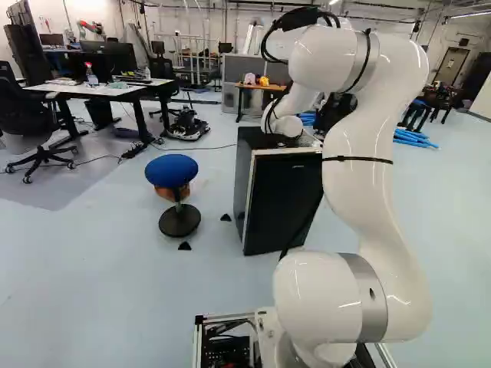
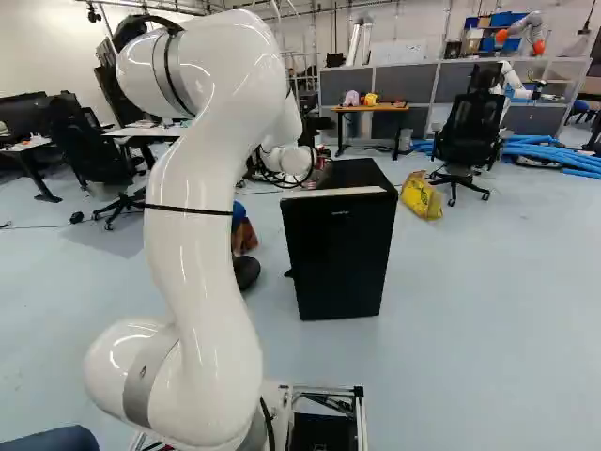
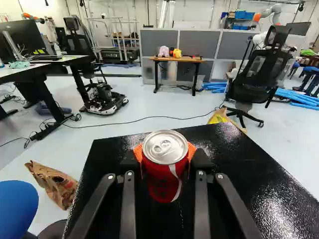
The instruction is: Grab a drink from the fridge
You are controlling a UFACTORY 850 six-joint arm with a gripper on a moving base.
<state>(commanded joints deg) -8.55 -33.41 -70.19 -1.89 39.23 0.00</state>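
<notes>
1. White arm [image 1: 368, 176], nearest in base views, rising from lowest joint, reaching ahead over fridge [image 2: 338, 254].
2. Gripper [image 2: 321, 160] over fridge top, mostly hidden by wrist in base views. Wrist view: closed round red can [image 3: 164, 169], orange pads [image 3: 191, 150] touching it from two sides.
3. Can upright, lid up, between the fingers, above fridge top. Can't tell if its base touches.
4. Edges: can closer to fridge top's left edge than its right; far edge just ahead. Pale strip [image 2: 346, 192] along near top edge.
5. Left of fridge: blue stool [image 1: 170, 170], brown paper bag [image 3: 54, 184]. Desk [image 3: 40, 69] farther left.
6. Far right: yellow bag [image 2: 423, 195] near black chair [image 2: 470, 132], blue tubes [image 3: 299, 97] beyond.
7. Far ahead: wooden table [image 3: 177, 59]; cable [image 3: 149, 118] crosses floor [image 2: 479, 310] between it and fridge.
8. Room: floor spreads wide to fridge's near right; stool side tighter.
</notes>
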